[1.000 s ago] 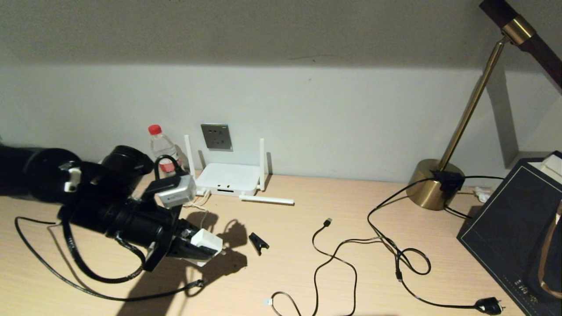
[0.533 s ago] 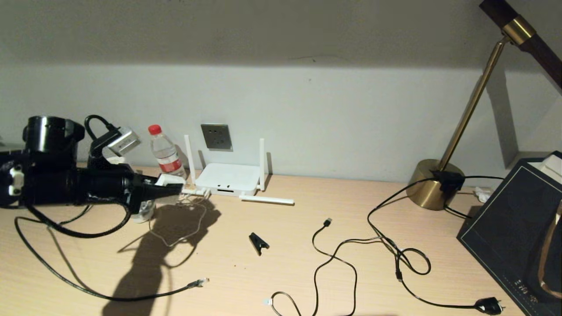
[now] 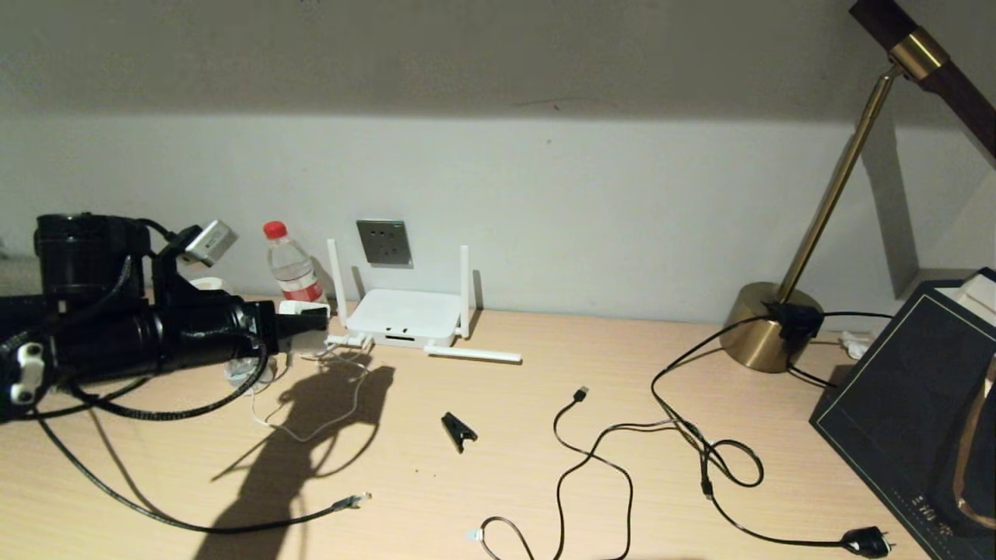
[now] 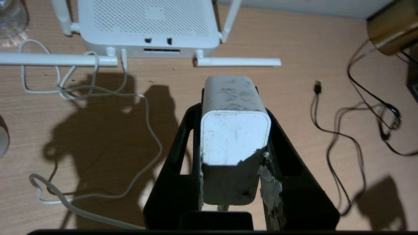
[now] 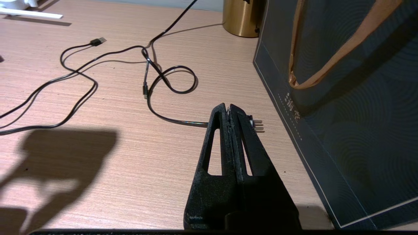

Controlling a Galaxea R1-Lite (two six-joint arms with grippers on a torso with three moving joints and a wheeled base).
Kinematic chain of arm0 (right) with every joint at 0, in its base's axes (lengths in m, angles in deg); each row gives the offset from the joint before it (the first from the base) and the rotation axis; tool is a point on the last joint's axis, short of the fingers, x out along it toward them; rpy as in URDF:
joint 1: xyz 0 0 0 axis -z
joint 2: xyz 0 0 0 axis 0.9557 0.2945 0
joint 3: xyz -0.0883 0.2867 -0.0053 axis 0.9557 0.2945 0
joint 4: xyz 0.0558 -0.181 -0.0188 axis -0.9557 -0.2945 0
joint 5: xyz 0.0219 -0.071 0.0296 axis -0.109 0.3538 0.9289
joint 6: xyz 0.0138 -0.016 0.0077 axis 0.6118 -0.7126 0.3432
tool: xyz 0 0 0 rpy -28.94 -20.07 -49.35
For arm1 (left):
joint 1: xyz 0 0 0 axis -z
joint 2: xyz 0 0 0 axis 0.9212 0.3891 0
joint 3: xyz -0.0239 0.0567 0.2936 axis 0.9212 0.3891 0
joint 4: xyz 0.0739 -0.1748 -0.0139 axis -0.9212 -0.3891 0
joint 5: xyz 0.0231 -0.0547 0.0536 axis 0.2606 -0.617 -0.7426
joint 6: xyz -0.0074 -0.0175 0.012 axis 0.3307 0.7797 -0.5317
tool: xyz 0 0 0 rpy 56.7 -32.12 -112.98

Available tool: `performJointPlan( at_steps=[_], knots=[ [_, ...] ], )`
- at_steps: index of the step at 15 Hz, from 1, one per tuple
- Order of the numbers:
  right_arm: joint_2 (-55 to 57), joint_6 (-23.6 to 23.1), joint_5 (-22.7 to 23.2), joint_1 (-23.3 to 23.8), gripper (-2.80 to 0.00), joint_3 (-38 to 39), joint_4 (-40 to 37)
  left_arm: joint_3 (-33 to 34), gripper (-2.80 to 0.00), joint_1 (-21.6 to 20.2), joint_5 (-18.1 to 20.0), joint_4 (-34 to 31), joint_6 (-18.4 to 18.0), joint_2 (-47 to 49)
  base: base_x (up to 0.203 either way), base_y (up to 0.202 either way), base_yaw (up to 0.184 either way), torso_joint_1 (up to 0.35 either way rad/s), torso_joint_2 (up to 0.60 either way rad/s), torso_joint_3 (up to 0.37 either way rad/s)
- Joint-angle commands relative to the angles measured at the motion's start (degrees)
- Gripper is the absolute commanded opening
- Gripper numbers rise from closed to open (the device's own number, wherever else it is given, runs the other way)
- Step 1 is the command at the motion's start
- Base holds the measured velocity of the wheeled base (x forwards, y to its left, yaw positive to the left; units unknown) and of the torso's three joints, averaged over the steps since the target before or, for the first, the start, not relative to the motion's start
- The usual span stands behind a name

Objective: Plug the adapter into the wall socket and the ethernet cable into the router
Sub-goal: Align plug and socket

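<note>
The worktop (image 3: 545,435) carries everything, and the biggest change on it is the left arm. A second ago it hung low over the front left part of the worktop with the adapter in its jaws. Now it has swung up and back toward the rear edge, lying nearly level and aimed along the wall, with the left gripper (image 3: 307,320) just left of the router (image 3: 405,317). The move has dragged the white cord (image 3: 311,404) into a loose loop on the worktop.

The jaws are clamped on the adapter (image 4: 233,130), one on each flank, its far face turned toward the router. The socket (image 3: 384,242) sits on the wall above the router, higher than the adapter and to its right. I judge the carry nearly done, with a lift and a turn to face the wall plate left.

The right gripper (image 5: 230,112) idles by the dark bag (image 5: 343,98) at the right edge, jaws pressed together on nothing.

The ethernet cable (image 3: 156,519) lies untouched along the front left, its clear connector (image 3: 354,500) well apart from the router.
</note>
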Motion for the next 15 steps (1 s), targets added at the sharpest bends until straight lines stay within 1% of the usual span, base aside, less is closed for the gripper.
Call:
performJointPlan(
  at_steps=[1,2,3,4,6,8,9,11,13,15],
  knots=[
    [0.1,0.0,0.0,0.0,-2.80,0.0,0.0,2.2,-2.80,1.0,-4.3,11.1,0.2,5.8,0.000,0.000,0.000,0.000,0.00,0.000],
    [0.1,0.0,0.0,0.0,-2.80,0.0,0.0,2.6,-2.80,1.4,-7.6,18.4,0.2,9.9,0.000,0.000,0.000,0.000,0.00,0.000],
    [0.1,0.0,0.0,0.0,-2.80,0.0,0.0,2.7,-2.80,1.8,-9.9,25.9,0.1,14.2,0.000,0.000,0.000,0.000,0.00,0.000],
    [0.1,0.0,0.0,0.0,-2.80,0.0,0.0,2.6,-2.80,2.1,-11.4,32.8,-0.1,18.2,0.000,0.000,0.000,0.000,0.00,0.000],
    [0.1,0.0,0.0,0.0,-2.80,0.0,0.0,1.7,-2.80,2.7,-13.7,47.6,-1.8,27.8,0.000,0.000,0.000,0.000,0.00,0.000],
    [0.1,0.0,0.0,0.0,-2.80,0.0,0.0,-0.4,-2.80,3.4,-14.9,58.2,-3.6,35.7,0.000,0.000,0.000,0.000,0.00,0.000],
    [0.1,0.0,0.0,0.0,-2.80,0.0,0.0,-2.2,-2.80,4.1,-15.3,62.3,-4.2,38.4,0.000,0.000,0.000,0.000,0.00,0.000],
    [0.0,0.0,0.0,0.0,-2.80,0.0,0.0,-7.7,-2.80,5.3,-16.3,67.5,-4.8,42.4,0.000,0.000,0.000,0.000,0.00,0.000],
    [0.1,0.0,0.0,0.0,-2.80,0.0,0.0,-10.5,-2.80,6.0,-18.4,69.5,-4.9,44.8,0.000,0.000,0.000,0.000,0.00,0.000],
    [0.0,0.0,0.0,0.0,-2.80,0.0,0.0,-12.3,-2.80,6.4,-18.7,70.7,-5.0,45.8,0.000,0.000,0.000,0.000,0.00,0.000]
  ],
)
